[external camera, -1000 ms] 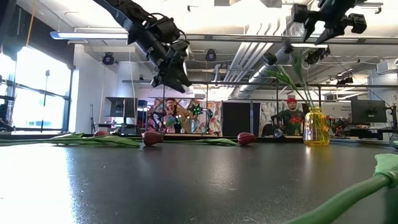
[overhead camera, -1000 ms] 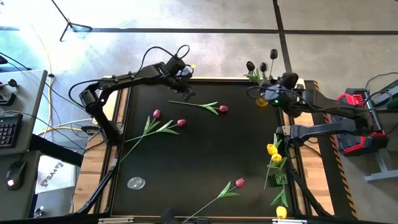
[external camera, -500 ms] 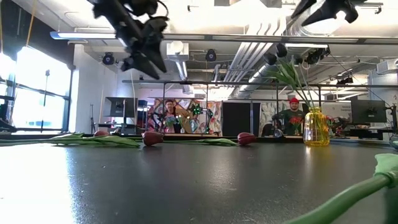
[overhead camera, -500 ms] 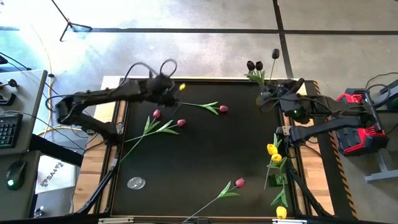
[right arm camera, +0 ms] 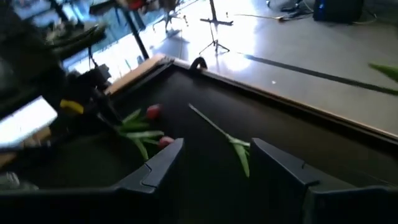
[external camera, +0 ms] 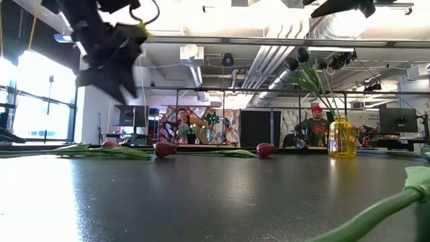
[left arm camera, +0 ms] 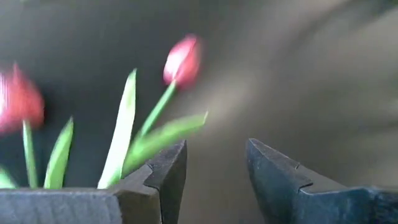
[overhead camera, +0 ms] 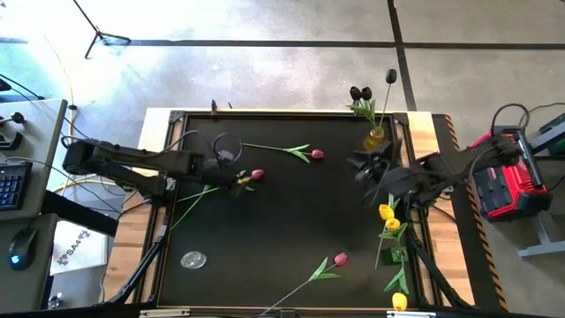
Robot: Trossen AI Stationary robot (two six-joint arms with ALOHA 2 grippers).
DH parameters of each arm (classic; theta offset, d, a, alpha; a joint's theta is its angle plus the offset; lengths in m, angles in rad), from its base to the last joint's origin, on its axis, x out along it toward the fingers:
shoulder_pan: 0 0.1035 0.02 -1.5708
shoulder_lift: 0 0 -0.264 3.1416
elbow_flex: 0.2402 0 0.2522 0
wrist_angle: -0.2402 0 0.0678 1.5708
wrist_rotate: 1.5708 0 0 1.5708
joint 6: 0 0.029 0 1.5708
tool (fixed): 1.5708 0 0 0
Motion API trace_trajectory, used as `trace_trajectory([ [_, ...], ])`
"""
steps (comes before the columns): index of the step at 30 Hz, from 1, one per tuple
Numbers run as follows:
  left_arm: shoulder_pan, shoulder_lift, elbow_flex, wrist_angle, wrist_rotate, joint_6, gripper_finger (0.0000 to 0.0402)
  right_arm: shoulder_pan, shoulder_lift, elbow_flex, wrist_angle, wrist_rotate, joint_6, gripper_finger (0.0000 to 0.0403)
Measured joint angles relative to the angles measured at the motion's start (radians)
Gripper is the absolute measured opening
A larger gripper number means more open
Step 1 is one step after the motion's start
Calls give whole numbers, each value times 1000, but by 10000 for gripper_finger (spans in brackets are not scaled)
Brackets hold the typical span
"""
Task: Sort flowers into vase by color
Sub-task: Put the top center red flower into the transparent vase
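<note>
The middle of the black table (overhead camera: 291,212) lies bare, wide enough for either arm. Pink tulips (overhead camera: 256,175) clutter the left side under the left gripper (overhead camera: 237,179), and yellow tulips (overhead camera: 387,213) crowd the right edge beside the right gripper (overhead camera: 366,166), below the yellow vase (overhead camera: 375,139)

Robotics lab; exposed ceiling ducts (external camera: 269,57); monitors (external camera: 398,119); taped concrete floor (overhead camera: 282,53)

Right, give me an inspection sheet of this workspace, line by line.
Surface: black table, bare in the middle.
Job's things: yellow vase with dark tulips; pink tulips loose; yellow tulips at the right edge.
Clutter: round disc near the front left.
Grippers: left gripper open over two pink tulips; right gripper open, empty.
Cables: loops on the left arm.
Surroundings: people behind; desk at left.
</note>
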State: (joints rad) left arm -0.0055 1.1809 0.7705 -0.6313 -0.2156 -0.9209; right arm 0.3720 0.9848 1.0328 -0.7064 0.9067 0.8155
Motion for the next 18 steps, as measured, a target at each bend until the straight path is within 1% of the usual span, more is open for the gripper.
trace_trajectory([
  [2, -26, 0, -5, -70, 23, -69, 154, 17, 34, 0, 2, 0, -10, 169],
  [4, -48, 0, -5, -140, 18, -94, 154, 31, 64, 0, 6, -4, 10, 169],
  [6, -55, -1, -5, -217, -10, -100, 154, 52, 89, 0, 23, -3, 36, 169],
  [8, -46, -1, -5, -236, -47, -89, 154, 74, 114, 0, 54, 2, 47, 169],
  [10, -30, 9, -5, -211, -74, -26, 154, 85, 136, 0, 81, 3, 55, 169],
  [13, 11, 45, -5, -133, -74, 116, 154, 76, 157, 0, 114, 6, 58, 169],
  [16, 68, 102, -5, -45, -23, 244, 154, 52, 161, 0, 150, -9, 68, 169],
  [18, 103, 149, -5, 33, 40, 317, 154, 35, 158, 0, 171, -23, 66, 169],
])
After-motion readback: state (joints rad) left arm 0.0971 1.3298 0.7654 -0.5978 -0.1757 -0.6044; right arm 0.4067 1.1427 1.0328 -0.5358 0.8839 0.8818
